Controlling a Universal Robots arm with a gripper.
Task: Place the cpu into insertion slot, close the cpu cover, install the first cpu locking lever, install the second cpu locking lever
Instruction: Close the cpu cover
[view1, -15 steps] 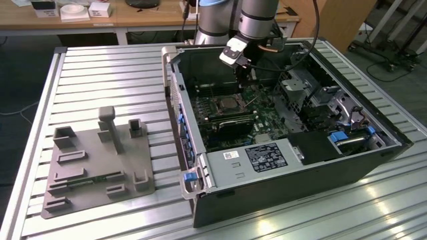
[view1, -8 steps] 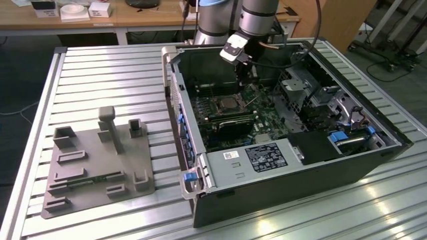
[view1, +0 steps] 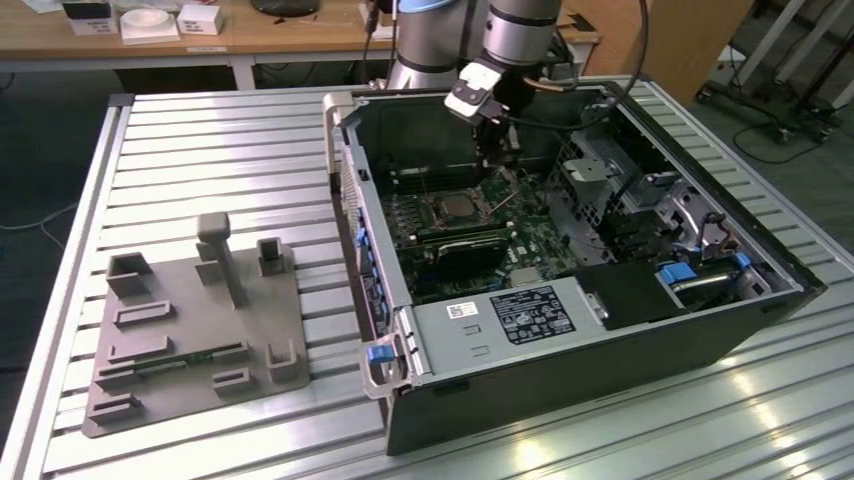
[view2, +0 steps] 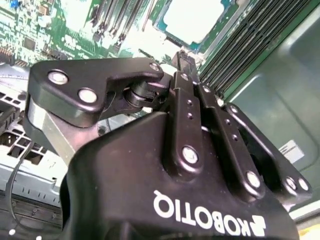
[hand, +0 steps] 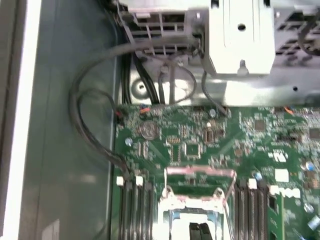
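The cpu (view2: 192, 20) shows as a pale silver square lying in the insertion slot (view1: 454, 208), on the green board inside the open computer case. A thin silvery frame that looks like the cpu cover (hand: 200, 173) stands raised at one edge of the slot. My gripper (view1: 501, 165) hangs inside the case, just above the board and beside the slot on the exterior view's right. Its dark fingertips (hand: 196, 233) sit together at the slot's edge, and the gripper (view2: 175, 62) is shut with nothing between its fingers.
Long memory slots (hand: 135, 210) flank the socket. Loose cables (hand: 90, 120) and a metal drive cage (hand: 240, 35) sit close to the board. A black card (view1: 467, 255) lies below the socket. A grey fixture block (view1: 200, 330) stands on the slatted table (view1: 227, 150).
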